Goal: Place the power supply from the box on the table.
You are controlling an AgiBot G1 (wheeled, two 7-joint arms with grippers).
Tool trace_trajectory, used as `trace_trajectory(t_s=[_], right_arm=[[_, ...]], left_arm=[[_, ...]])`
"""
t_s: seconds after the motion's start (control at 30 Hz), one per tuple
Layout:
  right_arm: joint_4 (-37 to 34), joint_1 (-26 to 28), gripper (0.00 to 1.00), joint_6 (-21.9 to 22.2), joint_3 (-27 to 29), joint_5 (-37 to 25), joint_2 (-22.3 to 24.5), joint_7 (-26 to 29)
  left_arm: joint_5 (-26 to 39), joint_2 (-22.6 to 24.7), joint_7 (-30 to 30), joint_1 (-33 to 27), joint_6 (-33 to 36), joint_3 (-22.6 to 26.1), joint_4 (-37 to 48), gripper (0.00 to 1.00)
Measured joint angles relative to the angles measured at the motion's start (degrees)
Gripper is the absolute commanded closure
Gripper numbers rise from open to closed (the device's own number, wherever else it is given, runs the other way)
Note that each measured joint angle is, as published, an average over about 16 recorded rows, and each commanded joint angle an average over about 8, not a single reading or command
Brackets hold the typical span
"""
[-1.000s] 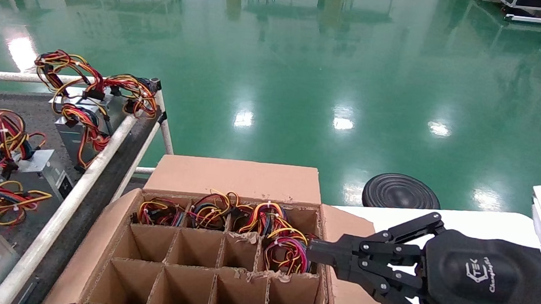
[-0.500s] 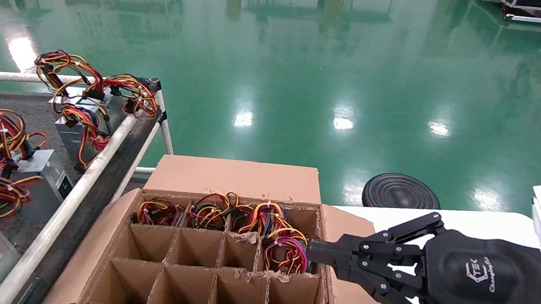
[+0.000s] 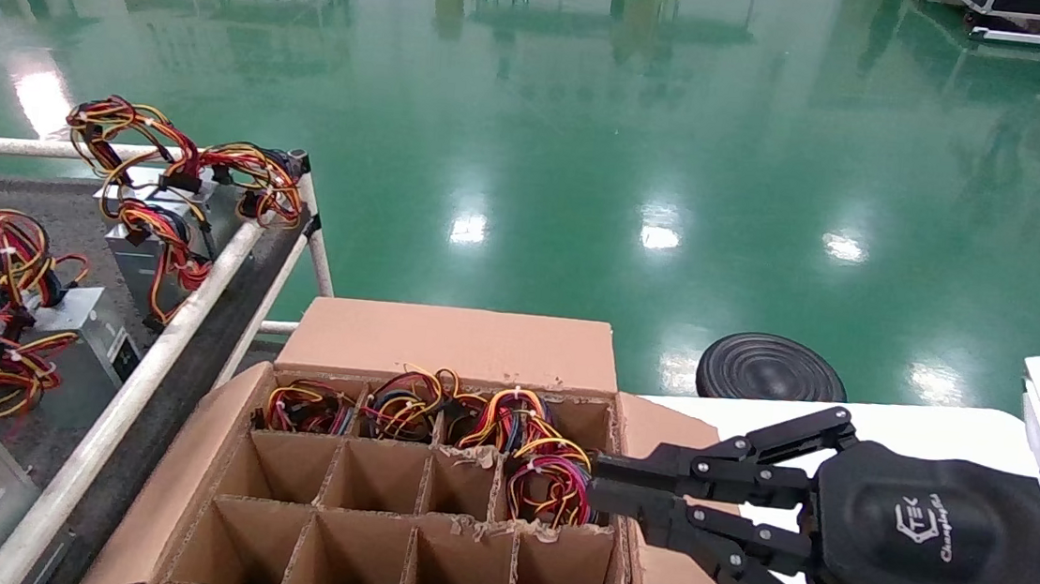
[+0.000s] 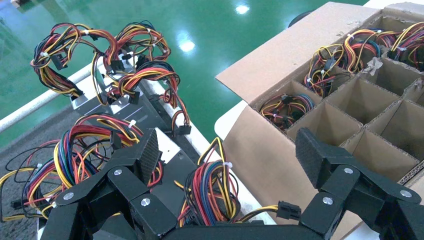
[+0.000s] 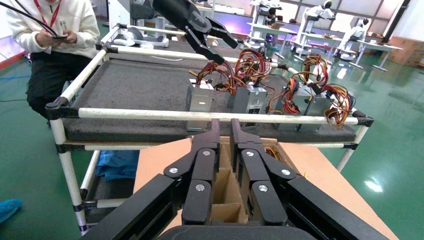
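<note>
Box: brown carton, flaps spread, divider grid; far row of cells holds wire bundles, near rows bare except the second row's rightmost cell.
Power supply: second row from the far side, rightmost cell; only its tied red, yellow and purple wires show.
Right gripper: at the box's right wall, tips just beside that bundle, fingers nearly pressed together, pinching nothing.
Left gripper: over the table to the left, fingers spread wide above units already lying there, holding nothing.
</note>
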Motion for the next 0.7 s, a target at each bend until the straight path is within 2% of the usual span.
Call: trace_trajectory(t_s=[0.7], right_arm=[[-0.01, -0.01, 0.00, 0.02, 0.00, 0.01, 0.01, 0.00]], left_arm=[[-0.12, 0.08, 0.03, -0.03, 0.01, -0.07, 0.01, 0.00]])
